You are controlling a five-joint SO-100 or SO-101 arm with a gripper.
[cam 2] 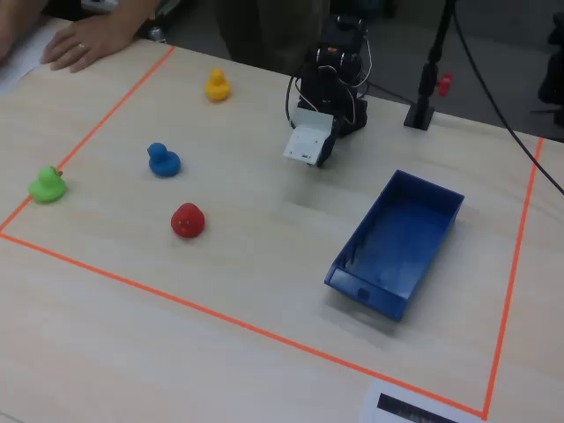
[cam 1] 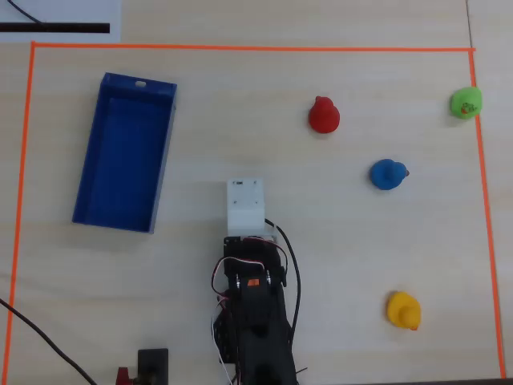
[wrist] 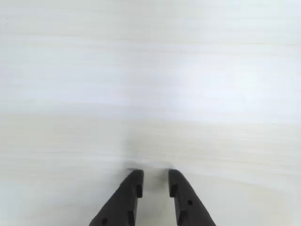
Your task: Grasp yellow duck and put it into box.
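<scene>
tool (wrist: 154, 178) front: bare table (cam 1: 337, 241) | yellow duck (cam 1: 402, 310) unobstructed

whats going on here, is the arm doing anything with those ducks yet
Not yet. The arm sits folded at the table's near edge in the overhead view, and its gripper hangs over bare wood with the fingers slightly apart, holding nothing. The yellow duck stands untouched, to the arm's right in that view. The blue box lies empty on the other side. A red duck, a blue duck and a green duck stand farther off, the green one on the orange tape line.
</scene>
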